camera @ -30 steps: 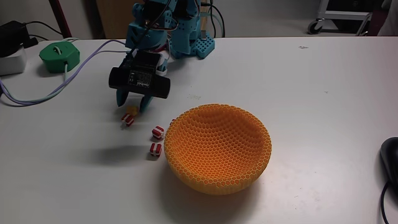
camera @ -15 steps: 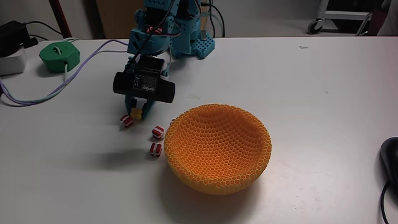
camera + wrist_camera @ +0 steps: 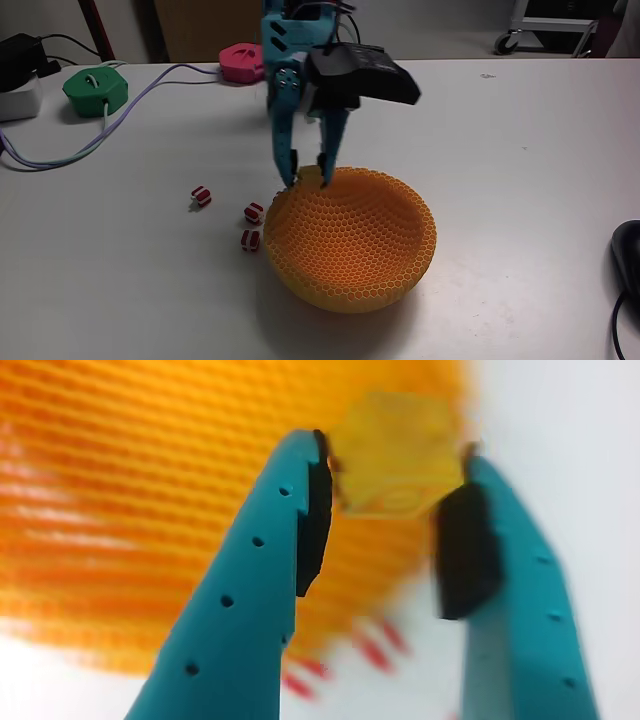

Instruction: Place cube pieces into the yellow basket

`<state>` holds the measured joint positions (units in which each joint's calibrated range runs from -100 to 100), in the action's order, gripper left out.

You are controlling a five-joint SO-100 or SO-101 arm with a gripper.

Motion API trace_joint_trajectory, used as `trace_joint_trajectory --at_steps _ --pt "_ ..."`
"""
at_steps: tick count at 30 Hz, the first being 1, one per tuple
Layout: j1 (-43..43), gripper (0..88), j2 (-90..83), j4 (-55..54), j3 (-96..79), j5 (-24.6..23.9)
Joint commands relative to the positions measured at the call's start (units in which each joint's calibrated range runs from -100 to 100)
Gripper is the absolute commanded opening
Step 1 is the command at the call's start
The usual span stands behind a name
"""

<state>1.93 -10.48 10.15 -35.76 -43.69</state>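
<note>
the teal two-finger gripper [image 3: 308,178] hangs over the far-left rim of the large orange-yellow honeycomb-mesh plastic basket [image 3: 390,260], its jaws pinching a small yellow studded cube piece [image 3: 395,455] between the black pads [image 3: 316,510]. three tiny red-and-white striped cube pieces [image 3: 201,196] lie on the white table [image 3: 520,150] just left of the basket, apart from each other. the yellow piece looks light, hard and smooth, so it is probably best gripped across two flat faces near the fingertips; a slight squeeze should do. the wrist view [image 3: 388,500] shows the held piece plainly against blurred mesh, while the fixed view places the arm, the basket and the striped pieces, and a green round device [image 3: 96,90] and a pink one [image 3: 242,62] behind
</note>
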Motion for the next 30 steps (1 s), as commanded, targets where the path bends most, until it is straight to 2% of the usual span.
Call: trace_joint_trajectory --at_steps 1,3,7,11,13,19,22,27,30 --pt "4.2 34.6 2.6 0.6 7.3 0.2" --pt "4.9 39.4 3.5 5.7 11.1 2.1" --pt "2.3 42.1 1.7 11.0 12.9 3.1" --pt "-7.8 41.9 -5.2 24.2 14.5 3.7" --pt "-13.9 41.5 -8.9 27.2 11.4 3.1" --pt "-26.3 39.4 -13.2 24.0 -1.8 1.5" --pt "-27.3 38.4 -12.3 19.0 -9.0 0.0" --pt "-27.0 37.5 -8.7 4.0 -20.3 -1.1" --pt "-27.2 37.6 -7.0 2.6 -21.2 -0.9"
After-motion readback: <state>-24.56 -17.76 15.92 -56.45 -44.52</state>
